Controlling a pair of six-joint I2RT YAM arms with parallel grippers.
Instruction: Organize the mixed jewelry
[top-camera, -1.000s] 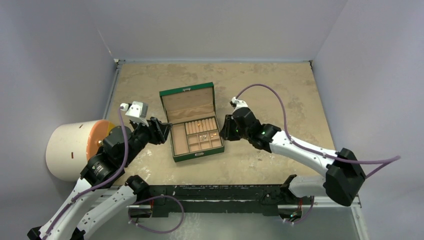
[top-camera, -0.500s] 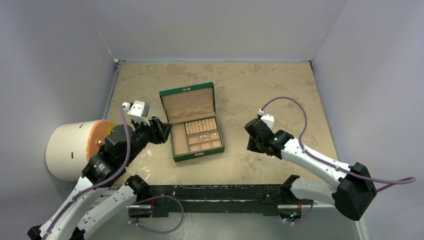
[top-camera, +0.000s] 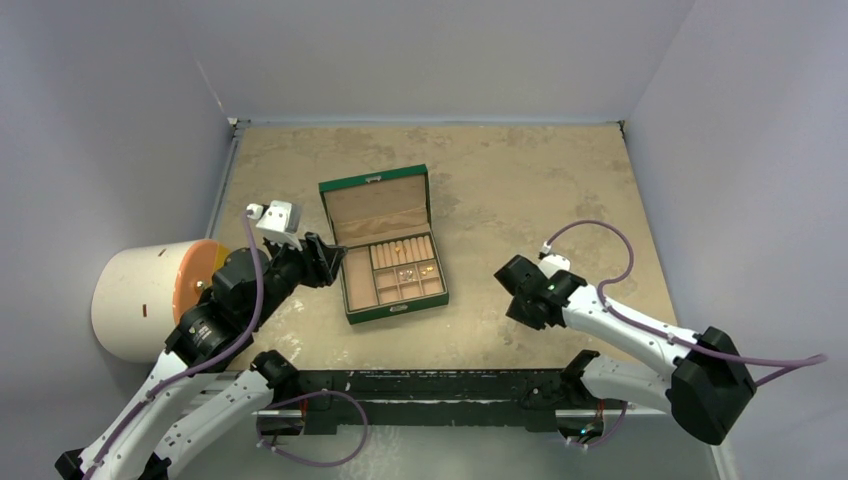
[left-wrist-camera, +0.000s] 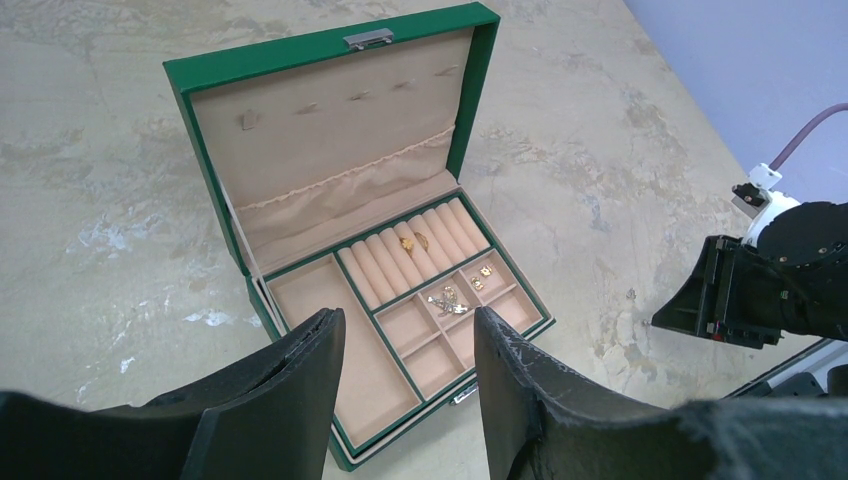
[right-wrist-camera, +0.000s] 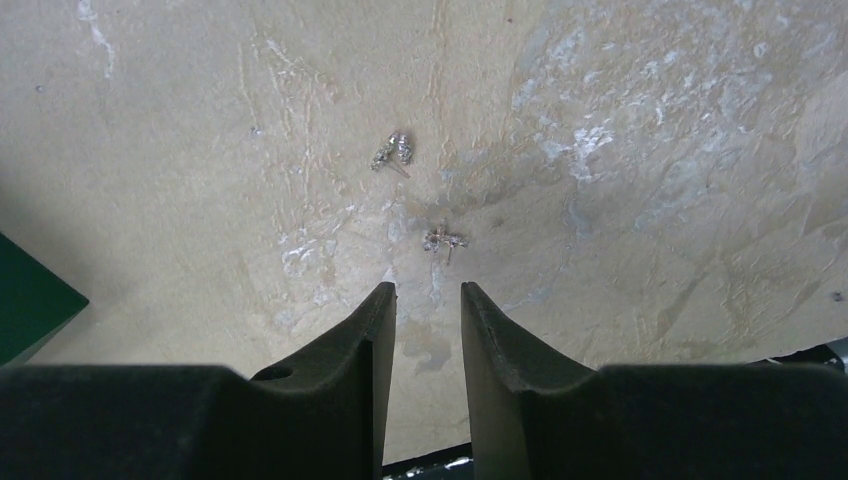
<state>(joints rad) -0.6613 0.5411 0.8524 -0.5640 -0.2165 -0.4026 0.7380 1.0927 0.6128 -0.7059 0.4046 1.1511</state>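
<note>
The green box (top-camera: 372, 181) stands open in the middle of the table, lid (left-wrist-camera: 330, 52) raised. In its tan compartments lie gold rings (left-wrist-camera: 412, 240) on the rolls, a silvery piece (left-wrist-camera: 447, 300) and small gold earrings (left-wrist-camera: 482, 272). Two silvery pieces of the mixed jewelry lie loose on the table, one (right-wrist-camera: 392, 153) farther off and one (right-wrist-camera: 443, 239) just ahead of my right gripper (right-wrist-camera: 427, 290). That gripper (top-camera: 514, 290) hangs right of the box, open by a narrow gap and empty. My left gripper (left-wrist-camera: 408, 315) hovers open at the box's left front (top-camera: 325, 262), holding nothing.
A white cylinder with an orange face (top-camera: 150, 298) stands at the left edge beside my left arm. Grey walls close in the table at the back and both sides. A black rail (top-camera: 430, 385) runs along the near edge. One corner of the box (right-wrist-camera: 30, 300) shows left of my right gripper.
My right arm has drawn back from the box's right side toward the near right, now pointing down at the table, its jaws slightly wider. The left arm has not moved.
</note>
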